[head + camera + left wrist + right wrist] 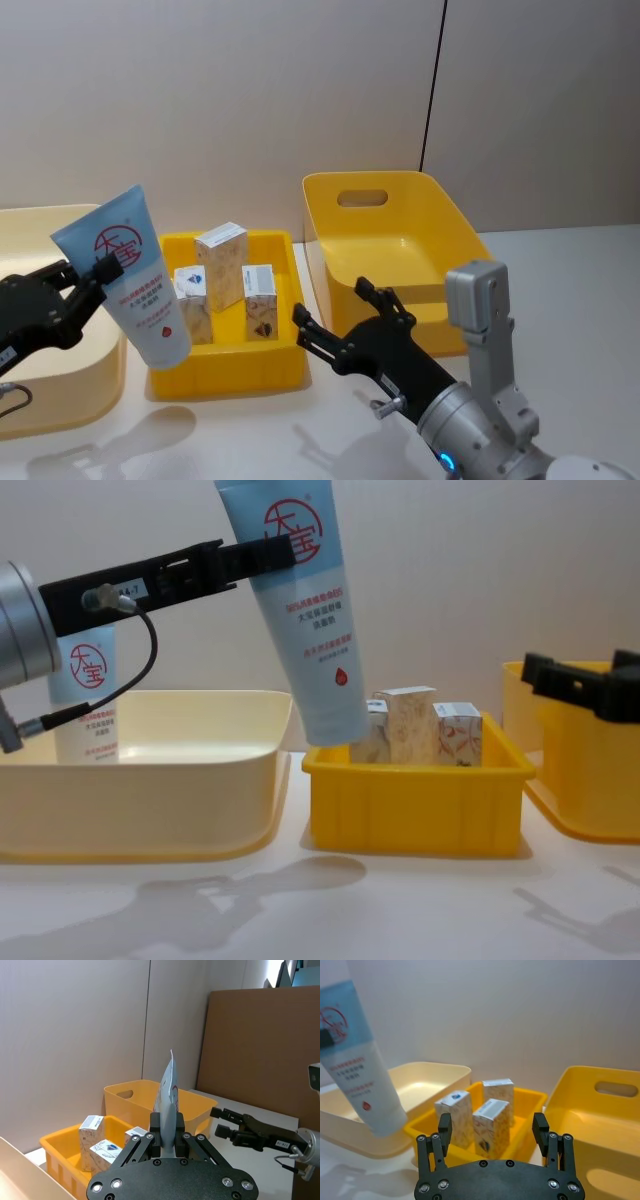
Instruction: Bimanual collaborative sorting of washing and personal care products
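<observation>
My left gripper (100,270) is shut on a light-blue squeeze tube (130,285) with a red logo. It holds the tube in the air, cap end down, over the gap between the cream bin (50,215) and the small yellow bin (230,375). In the chest view the tube (305,610) hangs with its cap near that bin's left rim. A second tube (88,695) stands in the cream bin. Three leaf-patterned cartons (222,265) stand in the small yellow bin. My right gripper (330,303) hovers open, holding nothing, just right of the small bin.
A large yellow bin with a handle slot (330,215) stands at the back right, behind my right arm. A grey wall runs close behind the bins. The white tabletop (300,440) lies in front of the bins.
</observation>
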